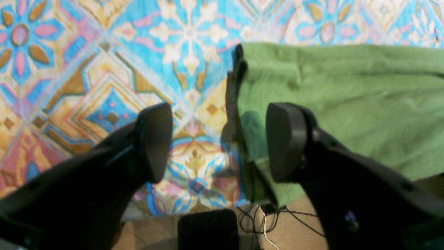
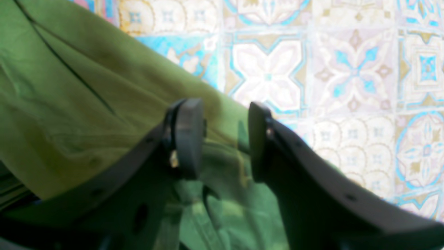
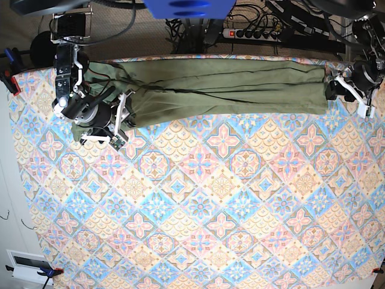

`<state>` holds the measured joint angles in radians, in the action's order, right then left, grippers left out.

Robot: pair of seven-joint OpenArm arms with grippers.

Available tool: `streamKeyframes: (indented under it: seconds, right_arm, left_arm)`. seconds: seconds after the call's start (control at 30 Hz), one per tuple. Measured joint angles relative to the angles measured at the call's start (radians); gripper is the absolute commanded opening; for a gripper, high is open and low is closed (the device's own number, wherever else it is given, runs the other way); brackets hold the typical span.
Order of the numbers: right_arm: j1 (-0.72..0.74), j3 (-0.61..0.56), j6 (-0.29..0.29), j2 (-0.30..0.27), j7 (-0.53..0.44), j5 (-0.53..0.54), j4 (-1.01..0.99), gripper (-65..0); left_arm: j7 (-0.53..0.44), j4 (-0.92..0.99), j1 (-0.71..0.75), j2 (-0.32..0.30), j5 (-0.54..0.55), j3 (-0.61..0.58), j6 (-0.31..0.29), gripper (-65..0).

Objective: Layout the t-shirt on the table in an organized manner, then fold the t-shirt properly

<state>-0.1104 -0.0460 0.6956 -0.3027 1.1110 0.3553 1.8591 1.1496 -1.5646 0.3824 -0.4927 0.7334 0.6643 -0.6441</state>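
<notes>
Since the t-shirt [image 3: 222, 87] along the tabletop's [image 3: 198, 211] far edge is soft, light cloth, we'd pinch hems: left hand [image 1: 218, 142] gapes empty, right hand [image 2: 225, 139] half-closed and empty above a fold.

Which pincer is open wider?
The left pincer: jaws wide, nothing between them, beside the t-shirt end. The right pincer has cloth only beneath its jaws.
</notes>
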Motion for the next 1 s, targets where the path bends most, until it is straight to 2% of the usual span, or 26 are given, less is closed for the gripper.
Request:
streamKeyframes:
  seconds: [0.13,0.3,0.37,0.53,0.57,0.63,0.7,0.8,0.87,1.0]
  right_arm:
    - [0.000,-0.002,0.000,0.000,0.000,0.002,0.000,-44.0]
    - [-0.001,-0.002,0.000,0.000,0.000,0.001,0.000,-44.0]
    - [0.000,-0.002,0.000,0.001,-0.001,0.003,0.000,-44.0]
    - [0.000,-0.002,0.000,0.000,-0.001,0.001,0.000,-44.0]
    - [0.000,-0.002,0.000,0.000,0.000,0.004,0.000,-44.0]
    - [0.000,-0.002,0.000,0.000,0.000,0.003,0.000,-44.0]
    - [0.000,-0.002,0.000,0.000,0.000,0.000,0.000,-44.0]
    - [0.000,-0.002,0.001,0.001,0.000,0.003,0.000,-44.0]
    - [0.000,-0.002,0.000,0.000,0.000,0.000,0.000,-44.0]
    - [0.000,-0.001,0.002,0.001,0.000,0.002,0.000,-44.0]
  left_arm:
    - [-0.001,0.002,-0.003,0.011,0.002,-0.068,-0.001,-23.5]
    - [-0.008,0.105,-0.034,0.041,-0.005,-0.066,-0.001,-23.5]
    - [-0.016,0.147,-0.051,0.032,0.018,-0.063,-0.001,-23.5]
    - [-0.043,0.159,-0.060,0.056,0.021,-0.059,-0.005,-23.9]
    - [-0.051,0.159,-0.058,0.061,0.021,-0.058,-0.004,-25.3]
    - [-0.050,0.159,-0.059,0.063,0.019,-0.060,-0.003,-33.1]
    - [-0.034,0.159,-0.062,0.078,0.047,-0.075,-0.005,-44.1]
    - [0.013,0.163,-0.064,0.097,0.115,-0.086,-0.044,-61.3]
    - [0.017,0.166,-0.064,0.099,0.132,-0.092,-0.045,-65.0]
    - [0.044,0.168,-0.101,0.096,0.116,-0.090,-0.045,-65.0]
